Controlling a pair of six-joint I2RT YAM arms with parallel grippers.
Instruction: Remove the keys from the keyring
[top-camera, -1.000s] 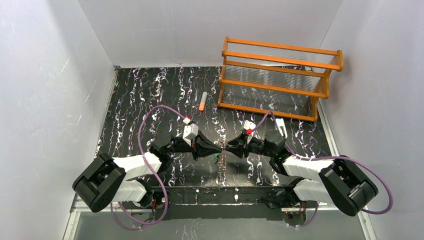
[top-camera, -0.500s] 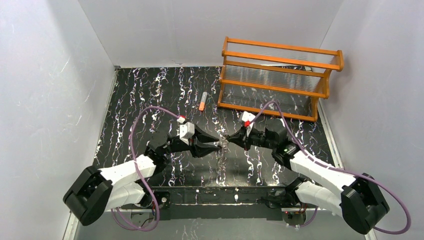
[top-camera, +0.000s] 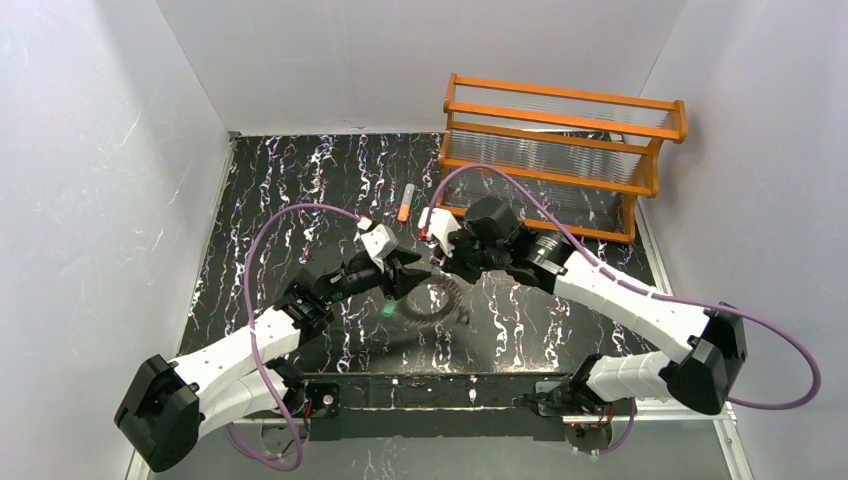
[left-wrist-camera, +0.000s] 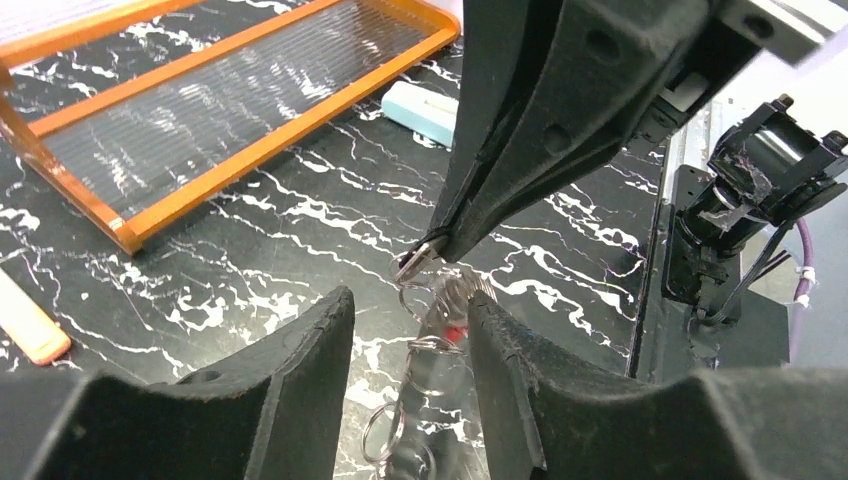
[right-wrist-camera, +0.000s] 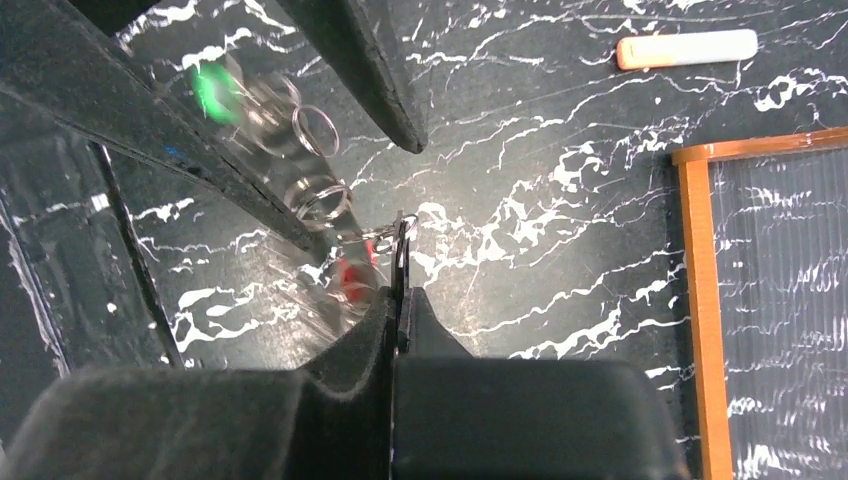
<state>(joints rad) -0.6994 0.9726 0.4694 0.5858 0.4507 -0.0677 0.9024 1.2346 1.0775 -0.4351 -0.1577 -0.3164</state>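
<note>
The right fingers (right-wrist-camera: 425, 320) clamp the keyring (right-wrist-camera: 320, 195); the left fingers (left-wrist-camera: 290, 370) stand apart around it. One green key (right-wrist-camera: 215, 85), one red key (right-wrist-camera: 348, 275).

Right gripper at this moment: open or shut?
Shut. In the right wrist view the right gripper is closed tip to tip with no gap, pinching an end loop of the keyring.

From above, the keyring (top-camera: 437, 300) is only a smeared grey arc, its rim too blurred to read, and the green key (top-camera: 386, 308) is a mere dot. The right wrist view smears the red key (right-wrist-camera: 350, 277) into a soft glow. The left wrist view cuts the left gripper (left-wrist-camera: 410, 300) off at the bottom edge, and the orange rack (left-wrist-camera: 200, 110) at the top and left edges.
</note>
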